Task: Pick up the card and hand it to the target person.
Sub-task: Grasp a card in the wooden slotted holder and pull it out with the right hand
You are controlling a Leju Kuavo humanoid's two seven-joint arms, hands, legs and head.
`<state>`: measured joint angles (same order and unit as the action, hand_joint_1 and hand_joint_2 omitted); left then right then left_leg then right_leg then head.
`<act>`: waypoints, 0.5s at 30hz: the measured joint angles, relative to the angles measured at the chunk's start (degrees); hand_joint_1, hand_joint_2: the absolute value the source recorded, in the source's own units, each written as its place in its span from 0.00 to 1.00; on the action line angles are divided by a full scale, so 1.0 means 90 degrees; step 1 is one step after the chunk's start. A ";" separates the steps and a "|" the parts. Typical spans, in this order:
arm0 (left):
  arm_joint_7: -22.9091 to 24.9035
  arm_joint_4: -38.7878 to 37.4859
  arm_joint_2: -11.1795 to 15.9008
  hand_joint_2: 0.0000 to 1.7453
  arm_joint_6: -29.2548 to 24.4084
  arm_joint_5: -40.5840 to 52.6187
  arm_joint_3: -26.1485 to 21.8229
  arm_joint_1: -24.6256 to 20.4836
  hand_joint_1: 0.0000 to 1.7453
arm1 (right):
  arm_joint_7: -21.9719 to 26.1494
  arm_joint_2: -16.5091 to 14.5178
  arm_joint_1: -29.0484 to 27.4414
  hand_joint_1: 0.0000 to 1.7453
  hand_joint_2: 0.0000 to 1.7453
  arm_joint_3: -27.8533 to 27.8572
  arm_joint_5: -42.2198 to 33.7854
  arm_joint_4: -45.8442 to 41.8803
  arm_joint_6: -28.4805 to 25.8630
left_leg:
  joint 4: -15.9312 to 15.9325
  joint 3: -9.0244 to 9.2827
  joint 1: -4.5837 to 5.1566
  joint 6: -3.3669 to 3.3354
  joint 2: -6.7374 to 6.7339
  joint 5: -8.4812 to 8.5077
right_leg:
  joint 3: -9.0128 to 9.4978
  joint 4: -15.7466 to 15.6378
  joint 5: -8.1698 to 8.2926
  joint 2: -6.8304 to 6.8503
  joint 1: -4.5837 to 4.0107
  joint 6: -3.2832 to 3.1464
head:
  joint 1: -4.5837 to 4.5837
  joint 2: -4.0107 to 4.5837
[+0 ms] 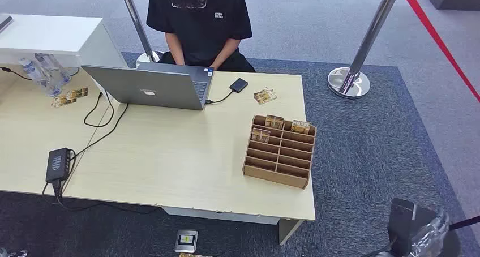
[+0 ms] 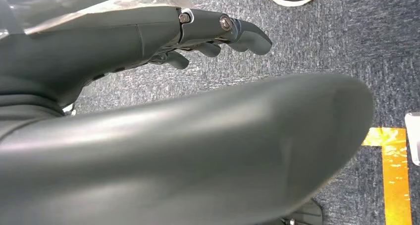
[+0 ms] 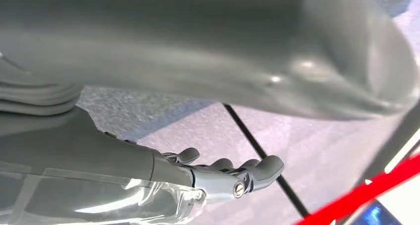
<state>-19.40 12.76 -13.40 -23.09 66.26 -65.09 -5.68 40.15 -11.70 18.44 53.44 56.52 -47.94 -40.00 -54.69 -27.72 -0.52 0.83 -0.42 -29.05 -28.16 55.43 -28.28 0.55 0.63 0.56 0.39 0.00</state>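
Our left robot hand (image 2: pixel 208 34) hangs over the grey carpet (image 2: pixel 317 41) with its fingers (image 2: pixel 247 36) loosely spread and nothing in them. Our right robot hand (image 3: pixel 218 173) is likewise released, its fingers (image 3: pixel 262 168) extended side by side above the floor, with a red band (image 3: pixel 366 190) crossing close behind them. In the head view the right robot hand (image 1: pixel 421 234) sits low at the right, off the table's (image 1: pixel 170 155) near corner, well apart from anything on it.

The cards are all on the table ahead of us. A wooden rack (image 1: pixel 279 151) stands near the table's right edge, and three cards sit upright in its far slots: one (image 1: pixel 274 121) at the back, another (image 1: pixel 300 126) to its right, a third (image 1: pixel 260 135) one row nearer. A loose card (image 1: pixel 264 95) lies flat beyond the rack, beside a small black drive (image 1: pixel 238 85) wired to the laptop (image 1: pixel 148 86). The person (image 1: pixel 199 25) sits behind the laptop, on the table's far side.
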 joint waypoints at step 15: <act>0.0028 -0.0012 -0.0001 0.00 0.0106 0.0152 0.0002 -0.0040 0.00 | -0.0486 -0.0821 0.0529 0.00 0.00 -0.1838 0.1465 -0.1202 -0.0002 | 0.0000 -0.0001 -0.0002 0.0012 -0.0005 0.0010 | -0.0007 0.0004 0.0006 -0.0003 -0.0002 -0.0009 | 0.0002 0.0000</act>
<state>-19.15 12.66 -13.41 -22.14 67.63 -65.07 -6.04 35.77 -19.09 23.21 36.90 69.70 -58.76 -40.02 -54.69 -27.73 -0.54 0.94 -0.46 -28.95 -28.23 55.46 -28.22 0.52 0.61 0.48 0.42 0.00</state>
